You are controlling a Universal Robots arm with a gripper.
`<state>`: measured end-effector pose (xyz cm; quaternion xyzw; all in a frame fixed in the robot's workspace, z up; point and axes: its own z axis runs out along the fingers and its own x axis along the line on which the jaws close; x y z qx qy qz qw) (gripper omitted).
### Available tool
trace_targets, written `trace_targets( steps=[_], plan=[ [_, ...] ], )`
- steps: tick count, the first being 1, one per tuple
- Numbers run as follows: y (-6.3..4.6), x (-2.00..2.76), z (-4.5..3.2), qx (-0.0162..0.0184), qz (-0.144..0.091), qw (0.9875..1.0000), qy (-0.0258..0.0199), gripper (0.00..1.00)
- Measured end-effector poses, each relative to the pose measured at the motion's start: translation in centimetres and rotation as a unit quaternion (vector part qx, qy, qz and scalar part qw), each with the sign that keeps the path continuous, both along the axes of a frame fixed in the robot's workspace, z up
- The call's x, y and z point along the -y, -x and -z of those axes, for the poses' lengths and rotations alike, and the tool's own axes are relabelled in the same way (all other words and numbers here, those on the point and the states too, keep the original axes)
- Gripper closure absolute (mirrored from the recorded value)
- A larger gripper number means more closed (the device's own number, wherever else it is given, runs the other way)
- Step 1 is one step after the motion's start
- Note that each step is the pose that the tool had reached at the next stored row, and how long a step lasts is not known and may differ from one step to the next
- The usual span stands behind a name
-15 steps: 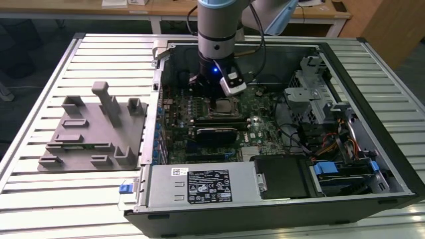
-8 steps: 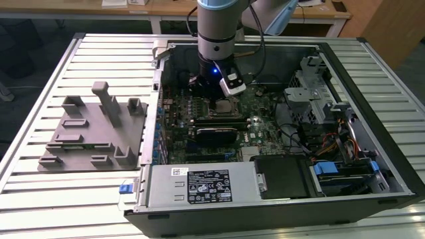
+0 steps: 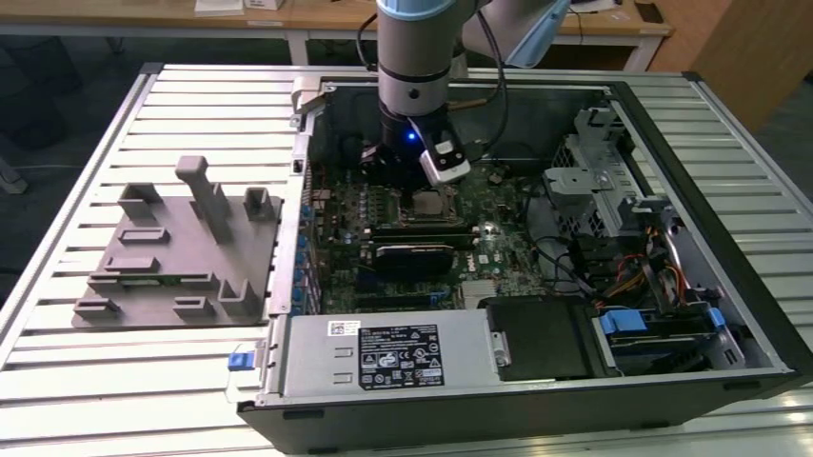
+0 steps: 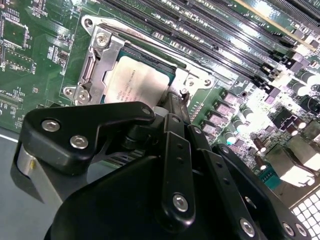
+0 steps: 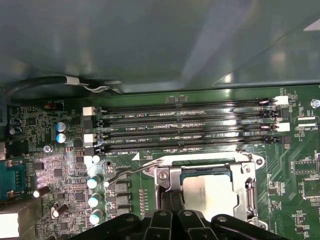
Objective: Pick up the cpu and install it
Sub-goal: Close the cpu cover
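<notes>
Already seated: square matte-silver cpu (image 4: 135, 82) flat in metal-framed socket (image 4: 96, 56); black pincer (image 4: 175, 103) at its edge, shut on nothing.

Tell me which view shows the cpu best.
First wrist view: the cpu is seen nearly square-on, its silver top lying inside the socket frame, one edge behind the gripper. The second wrist view shows it at a slant, partly behind the gripper. The exterior view shows it as a small pale square.
</notes>
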<state>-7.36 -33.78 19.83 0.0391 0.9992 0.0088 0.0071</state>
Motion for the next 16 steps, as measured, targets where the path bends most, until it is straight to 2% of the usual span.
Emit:
trace_targets(
  steps=[16],
  plan=[
    [0.29,0.0,0.16,-0.0001,0.0,1.0,0.0,0.89]
  ],
)
